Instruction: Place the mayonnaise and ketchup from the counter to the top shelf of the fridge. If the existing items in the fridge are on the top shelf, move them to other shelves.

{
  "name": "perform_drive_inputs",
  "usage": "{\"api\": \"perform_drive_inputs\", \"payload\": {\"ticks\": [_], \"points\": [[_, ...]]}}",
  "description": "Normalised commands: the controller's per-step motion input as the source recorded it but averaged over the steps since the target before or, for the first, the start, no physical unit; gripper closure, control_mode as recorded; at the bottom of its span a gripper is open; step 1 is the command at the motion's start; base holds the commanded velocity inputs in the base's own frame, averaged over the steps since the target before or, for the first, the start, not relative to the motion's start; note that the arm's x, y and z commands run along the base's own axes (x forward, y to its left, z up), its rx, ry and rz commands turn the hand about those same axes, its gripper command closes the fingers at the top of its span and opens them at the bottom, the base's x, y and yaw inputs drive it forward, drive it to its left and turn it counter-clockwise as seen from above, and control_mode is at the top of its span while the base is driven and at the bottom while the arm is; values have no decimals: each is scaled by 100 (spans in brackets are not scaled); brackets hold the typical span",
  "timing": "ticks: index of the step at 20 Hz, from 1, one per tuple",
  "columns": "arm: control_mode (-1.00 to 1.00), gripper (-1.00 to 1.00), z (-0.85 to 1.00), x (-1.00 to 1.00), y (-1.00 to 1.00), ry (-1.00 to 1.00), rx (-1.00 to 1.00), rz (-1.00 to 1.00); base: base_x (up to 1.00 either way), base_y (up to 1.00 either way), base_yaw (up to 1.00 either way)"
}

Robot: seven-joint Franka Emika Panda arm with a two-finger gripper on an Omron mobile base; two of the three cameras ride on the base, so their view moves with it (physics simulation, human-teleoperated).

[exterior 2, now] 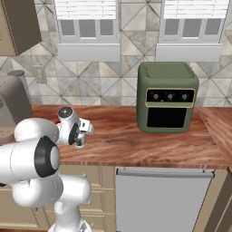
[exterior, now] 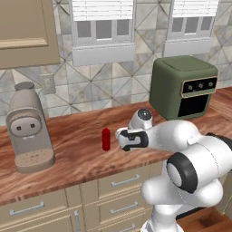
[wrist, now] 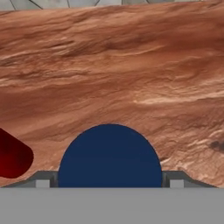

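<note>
While the mayonnaise (wrist: 110,155) sits right between its fingertips, the gripper (wrist: 110,181) is seen open around the lid, nothing gripped yet, ketchup (wrist: 13,155) just beside

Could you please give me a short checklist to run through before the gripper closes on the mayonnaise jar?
1. Mayonnaise centred between the fingertips: ok, its blue lid sits midway.
2. Gripper wide enough to straddle the lid: ok.
3. Pads touching the jar: cannot tell.
4. Ketchup clear of the fingers: ok, it stands apart to one side.
5. Ketchup upright on the counter: ok.
6. Jar's body and label: cannot tell, hidden behind the hand.
</note>
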Motion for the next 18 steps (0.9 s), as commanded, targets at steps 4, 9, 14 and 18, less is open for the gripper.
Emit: {"api": "perform_drive_inputs", "payload": {"ticks": [4,9,14,18], "points": [[-100,100,0,0,1,0,0,0,0,0,0],[-100,100,23,-13,0,-1,0,0,0,0,0],[-100,100,93,-74,0,-8,0,0,0,0,0],[-100,100,100,-99,0,-13,0,0,0,0,0]]}}
